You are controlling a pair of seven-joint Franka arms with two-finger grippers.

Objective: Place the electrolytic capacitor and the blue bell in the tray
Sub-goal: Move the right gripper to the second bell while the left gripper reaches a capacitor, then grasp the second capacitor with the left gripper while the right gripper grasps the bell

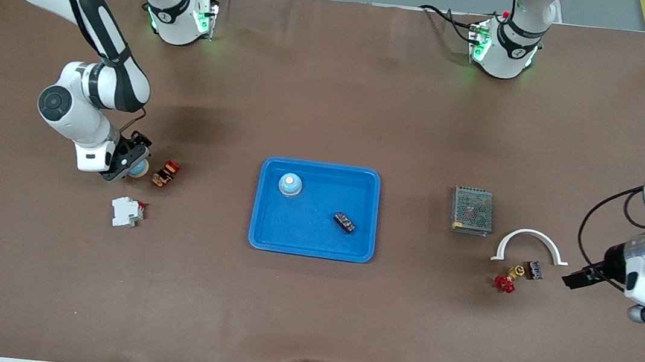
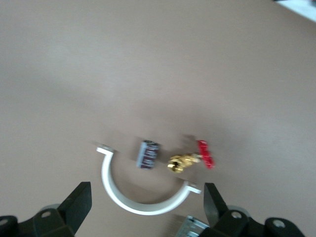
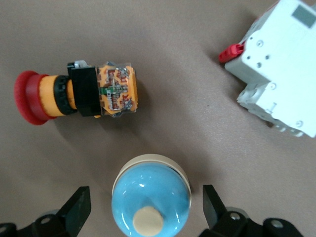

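Observation:
The bright-blue tray (image 1: 320, 166) lies mid-table and holds a blue bell (image 1: 290, 184) and a small dark part (image 1: 345, 222). A second blue bell (image 3: 151, 195) with a cream button stands toward the right arm's end (image 1: 140, 169). My right gripper (image 3: 145, 210) is open over it, one finger on each side, neither touching; it also shows from above (image 1: 129, 162). The electrolytic capacitor (image 2: 147, 154), a dark cylinder, lies toward the left arm's end (image 1: 534, 270). My left gripper (image 2: 146, 207) is open and empty over the white clamp beside it, high above the table (image 1: 571, 280).
A red-and-orange push button (image 3: 79, 96) and a white breaker (image 3: 281, 69) lie close to the second bell. Beside the capacitor are a brass valve with a red handle (image 2: 190, 159), a white half-round clamp (image 2: 140, 190) and a mesh-covered metal box (image 1: 471, 210).

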